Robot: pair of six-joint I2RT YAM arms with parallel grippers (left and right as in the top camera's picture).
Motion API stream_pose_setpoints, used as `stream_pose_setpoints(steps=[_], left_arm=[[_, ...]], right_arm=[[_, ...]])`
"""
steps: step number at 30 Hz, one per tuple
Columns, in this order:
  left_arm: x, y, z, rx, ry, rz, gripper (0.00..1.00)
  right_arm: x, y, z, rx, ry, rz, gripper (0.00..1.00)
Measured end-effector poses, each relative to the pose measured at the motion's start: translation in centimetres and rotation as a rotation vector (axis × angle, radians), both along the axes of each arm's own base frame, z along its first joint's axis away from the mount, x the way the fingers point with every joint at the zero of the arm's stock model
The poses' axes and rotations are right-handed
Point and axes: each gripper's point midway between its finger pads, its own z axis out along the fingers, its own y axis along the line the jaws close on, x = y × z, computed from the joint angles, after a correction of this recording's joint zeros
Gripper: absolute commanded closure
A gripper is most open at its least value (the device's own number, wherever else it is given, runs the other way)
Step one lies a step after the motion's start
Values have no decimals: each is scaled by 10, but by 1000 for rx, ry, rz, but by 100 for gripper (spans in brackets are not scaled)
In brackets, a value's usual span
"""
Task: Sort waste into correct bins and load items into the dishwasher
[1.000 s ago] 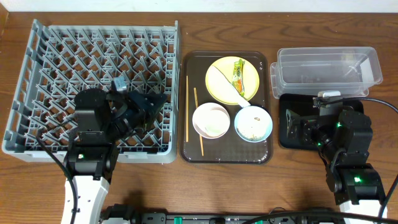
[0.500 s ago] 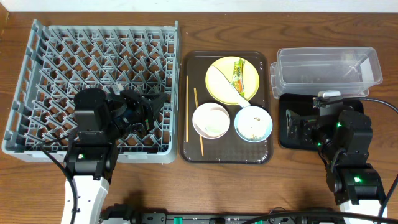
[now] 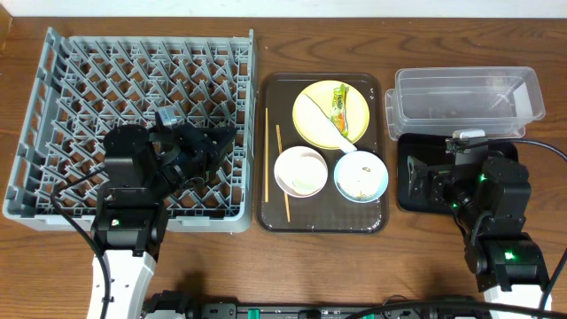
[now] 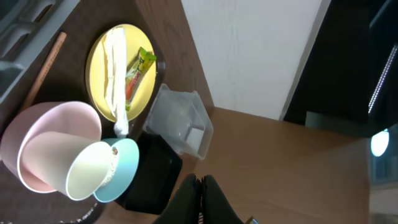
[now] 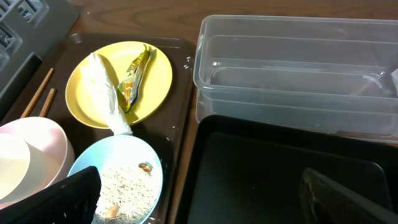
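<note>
My left hand (image 3: 220, 142) had only twisted above the rack (image 3: 53, 106), pinched shut and empty; my right hand (image 5: 199, 196) waited open. Nothing was sorted yet.

wrapper (image 3: 338, 105), paper strip (image 3: 321, 121) on yellow plate (image 3: 358, 113)

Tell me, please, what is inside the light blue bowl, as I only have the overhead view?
Observer: The right wrist view shows whitish rice-like scraps covering the bottom of the light blue bowl.
Operator: Thank you. Are the right fingers open?
Observer: Yes, the right gripper is open. Its fingers sit wide apart at that view's lower corners, over the black tray.
Operator: And the left ones?
Observer: In the left wrist view the left gripper looks shut, with nothing between its fingers.
</note>
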Motion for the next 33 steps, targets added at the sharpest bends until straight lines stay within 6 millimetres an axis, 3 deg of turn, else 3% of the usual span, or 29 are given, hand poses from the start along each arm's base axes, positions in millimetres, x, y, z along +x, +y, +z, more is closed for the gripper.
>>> stream_pose_setpoints(steps=[33], left_arm=[[1,0,2,11,-21,-5,93]], right_arm=[[0,0,0,0,0,0,1]])
